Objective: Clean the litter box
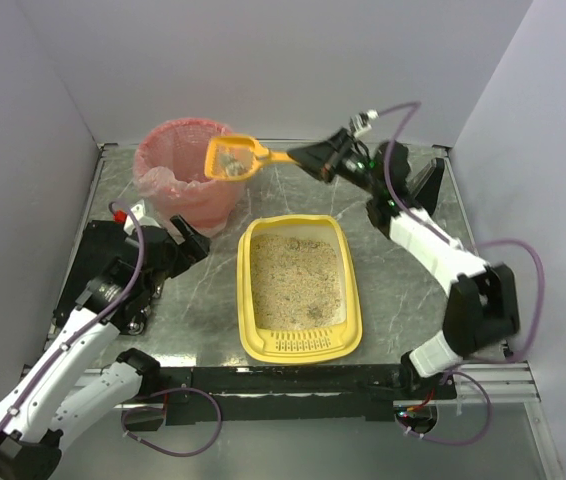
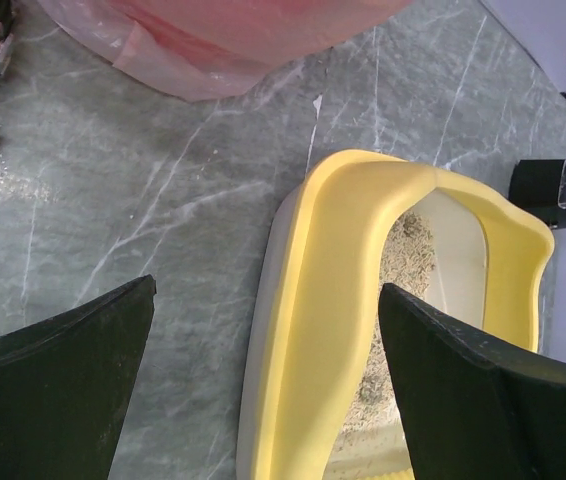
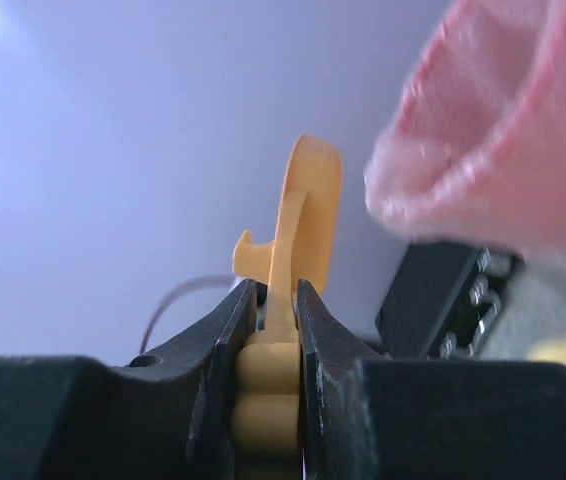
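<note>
Dump step: right gripper (image 1: 301,158) clamped shut on the orange scoop (image 1: 231,158) handle, head seemingly loaded over the pink-lined basket (image 1: 163,140) at upper left; litter box (image 1: 249,300) centre of tabletop (image 1: 403,290); left gripper (image 1: 191,238) wide open, empty, beside it; next move, likely tip the scoop

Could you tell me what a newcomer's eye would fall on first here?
The orange scoop stands out first, held over the pink-lined basket at the far left of the table by the right gripper, shut on its handle. Next comes the yellow litter box in the middle, the open left gripper near its far-left corner.
</note>
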Robot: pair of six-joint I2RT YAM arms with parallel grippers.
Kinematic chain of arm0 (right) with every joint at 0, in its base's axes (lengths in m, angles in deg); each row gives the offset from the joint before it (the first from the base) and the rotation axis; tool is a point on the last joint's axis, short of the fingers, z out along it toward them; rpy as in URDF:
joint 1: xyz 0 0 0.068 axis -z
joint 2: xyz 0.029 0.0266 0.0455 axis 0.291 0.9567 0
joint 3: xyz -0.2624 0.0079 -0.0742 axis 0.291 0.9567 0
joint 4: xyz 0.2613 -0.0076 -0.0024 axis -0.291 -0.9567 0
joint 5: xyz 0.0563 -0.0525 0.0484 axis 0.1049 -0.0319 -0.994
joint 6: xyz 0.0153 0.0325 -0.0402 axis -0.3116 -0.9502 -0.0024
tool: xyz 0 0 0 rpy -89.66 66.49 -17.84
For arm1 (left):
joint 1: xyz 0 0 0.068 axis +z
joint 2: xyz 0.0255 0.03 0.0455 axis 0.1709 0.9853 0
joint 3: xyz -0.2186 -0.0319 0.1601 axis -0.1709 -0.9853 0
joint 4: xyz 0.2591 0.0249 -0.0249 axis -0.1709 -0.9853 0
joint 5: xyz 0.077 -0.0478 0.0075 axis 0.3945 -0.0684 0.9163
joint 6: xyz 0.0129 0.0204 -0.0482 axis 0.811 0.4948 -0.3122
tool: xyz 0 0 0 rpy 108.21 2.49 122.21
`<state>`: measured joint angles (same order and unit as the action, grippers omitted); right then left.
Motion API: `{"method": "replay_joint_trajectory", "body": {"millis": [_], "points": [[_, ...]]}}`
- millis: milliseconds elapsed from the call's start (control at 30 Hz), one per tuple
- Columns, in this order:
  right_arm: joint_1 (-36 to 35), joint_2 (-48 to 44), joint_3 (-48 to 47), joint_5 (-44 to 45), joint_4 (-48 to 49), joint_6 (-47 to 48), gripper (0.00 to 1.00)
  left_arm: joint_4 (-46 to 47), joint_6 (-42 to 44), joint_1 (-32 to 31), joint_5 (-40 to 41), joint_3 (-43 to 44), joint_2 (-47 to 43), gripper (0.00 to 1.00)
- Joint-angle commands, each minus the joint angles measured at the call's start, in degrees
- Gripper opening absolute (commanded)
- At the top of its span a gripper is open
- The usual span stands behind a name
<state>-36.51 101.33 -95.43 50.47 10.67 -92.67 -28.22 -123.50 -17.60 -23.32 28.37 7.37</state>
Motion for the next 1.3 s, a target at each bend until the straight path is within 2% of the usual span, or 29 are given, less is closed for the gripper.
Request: {"method": "replay_joint_trajectory", "body": {"millis": [0, 100, 167, 200, 233, 267, 300, 333, 367, 500, 533, 600, 700, 867, 967, 1133, 1200, 1267], "points": [[-3.3, 12.8, -15.4, 4.7, -5.9, 0.1, 0.0, -2.1, -1.9, 0.4, 2.1, -0.6, -3.3, 0.97], [-5.2, 22.5, -32.3, 7.0, -14.1, 5.0, 0.0, -2.3, -2.5, 0.5, 1.9, -1.2, -4.9, 0.97], [-5.8, 26.8, -38.7, 7.7, -16.7, 11.5, 0.0, -2.8, -3.1, 0.4, 2.1, -1.3, -5.8, 0.97], [-6.0, 30.5, -44.7, 9.1, -21.4, 14.3, 0.0, -3.4, -3.6, 0.4, 2.2, -1.1, -5.9, 0.97], [-6.2, 32.3, -47.9, 9.5, -23.6, 22.3, 0.0, -4.5, -4.1, 0.4, 2.7, -0.9, -6.1, 0.97], [-6.4, 34.1, -51.3, 10.2, -26.4, 26.3, 0.0, -4.5, -4.3, 0.4, 2.9, -1.0, -6.6, 0.97], [-6.6, 37.4, -58.2, 11.3, -34.1, 30.0, 0.0, -4.6, -4.3, 0.4, 2.8, -0.9, -6.8, 0.97], [-6.9, 38.7, -60.8, 9.6, -35.6, 37.9, 0.0, -4.3, -4.4, 0.4, 2.8, -0.9, -6.9, 0.97], [-7.3, 40.0, -62.7, 10.0, -37.7, 40.5, 0.0, -4.2, -4.5, 0.4, 2.9, -1.2, -7.2, 0.97], [-9.3, 36.6, -59.2, 10.0, -36.3, 56.1, 0.0, -4.4, -5.6, 0.5, 4.3, -1.5, -6.4, 0.97], [-10.4, 35.8, -58.5, 10.8, -36.6, 63.6, 0.0, -4.9, -6.2, 0.5, 4.4, -1.5, -5.8, 0.97], [-11.1, 33.6, -57.0, 10.7, -37.1, 72.4, 0.0, -5.0, -6.2, 0.5, 4.0, -0.9, -5.2, 0.97], [-12.2, 30.9, -54.2, 9.8, -35.3, 79.3, 0.0, -3.6, -6.4, 0.5, 3.2, -1.5, -4.7, 0.97], [-13.7, 30.2, -58.6, 6.8, -38.3, 84.0, 0.0, -2.9, -6.7, 0.5, 1.9, -1.5, -4.0, 0.97], [-14.2, 28.9, -57.5, 10.0, -35.6, 84.4, 0.0, -4.0, -6.9, 0.5, 1.9, -1.2, -3.6, 0.97], [-13.9, 22.9, -55.4, 19.2, -34.6, 76.1, 0.0, -1.3, -5.1, 0.5, -1.9, -1.5, -3.3, 0.97], [-13.7, 19.1, -50.7, 25.6, -35.0, 71.5, 0.0, 2.6, -3.3, 0.5, -4.5, -2.1, -3.0, 0.97], [-12.5, 13.0, -46.0, 28.0, -36.3, 68.3, 0.0, 5.1, -2.1, 0.5, -8.8, -2.5, -2.6, 0.97]]}}
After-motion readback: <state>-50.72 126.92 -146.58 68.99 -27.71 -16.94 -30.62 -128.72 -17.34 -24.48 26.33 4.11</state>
